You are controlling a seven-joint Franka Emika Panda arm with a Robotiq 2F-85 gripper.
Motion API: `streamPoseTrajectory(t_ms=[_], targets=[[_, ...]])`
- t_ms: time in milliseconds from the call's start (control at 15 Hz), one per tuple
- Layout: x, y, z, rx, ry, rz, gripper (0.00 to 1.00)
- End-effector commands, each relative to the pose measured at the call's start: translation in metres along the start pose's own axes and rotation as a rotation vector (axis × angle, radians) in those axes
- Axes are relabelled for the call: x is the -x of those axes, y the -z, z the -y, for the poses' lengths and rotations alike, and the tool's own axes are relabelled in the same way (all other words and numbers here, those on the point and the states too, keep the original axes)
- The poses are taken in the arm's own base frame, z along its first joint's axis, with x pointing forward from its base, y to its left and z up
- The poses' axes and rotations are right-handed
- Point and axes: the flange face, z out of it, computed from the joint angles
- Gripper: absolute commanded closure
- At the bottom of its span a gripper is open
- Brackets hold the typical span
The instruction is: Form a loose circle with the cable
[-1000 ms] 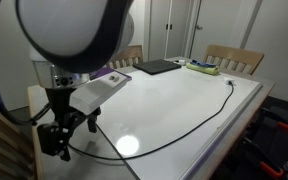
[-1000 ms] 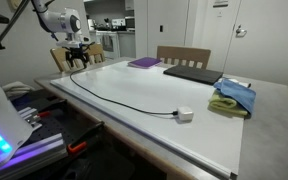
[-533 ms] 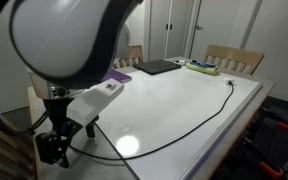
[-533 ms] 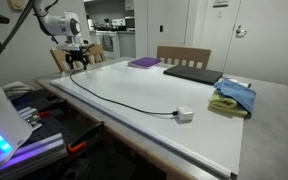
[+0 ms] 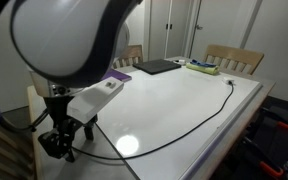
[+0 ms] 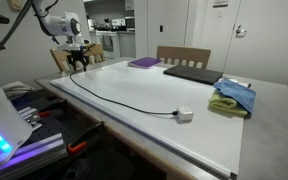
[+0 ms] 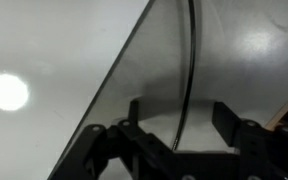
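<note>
The black cable [image 5: 199, 127] lies in a long, gently curved line across the white table [image 5: 174, 95]. In an exterior view [image 6: 114, 98] it ends at a small white plug block [image 6: 184, 115]. My gripper [image 5: 59, 143] hangs over the table's corner by one end of the cable, and it shows there in both exterior views [image 6: 77, 58]. In the wrist view the gripper [image 7: 180, 120] is open. The cable [image 7: 191, 50] runs straight between its two fingers, which do not press on it.
A purple book [image 6: 144, 62], a dark laptop [image 6: 194, 73] and a blue-and-green cloth [image 6: 234, 97] lie along the table's far side. Wooden chairs [image 5: 234, 58] stand behind the table. The table edge [image 7: 114, 70] runs close under the gripper.
The gripper has sunk slightly toward the table corner over the cable's end. The cable has not moved.
</note>
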Motion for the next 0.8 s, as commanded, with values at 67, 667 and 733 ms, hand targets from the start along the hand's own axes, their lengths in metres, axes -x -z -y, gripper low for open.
streamPoseTrajectory(t_ms=[67,667,733], targets=[[-0.002,0.002,-0.007,0.035,0.003,0.014,0.62],[0.0,0.016,-0.04,0.027,-0.029,0.011,1.0],[0.0,0.018,-0.044,0.022,-0.033,0.008,0.99]])
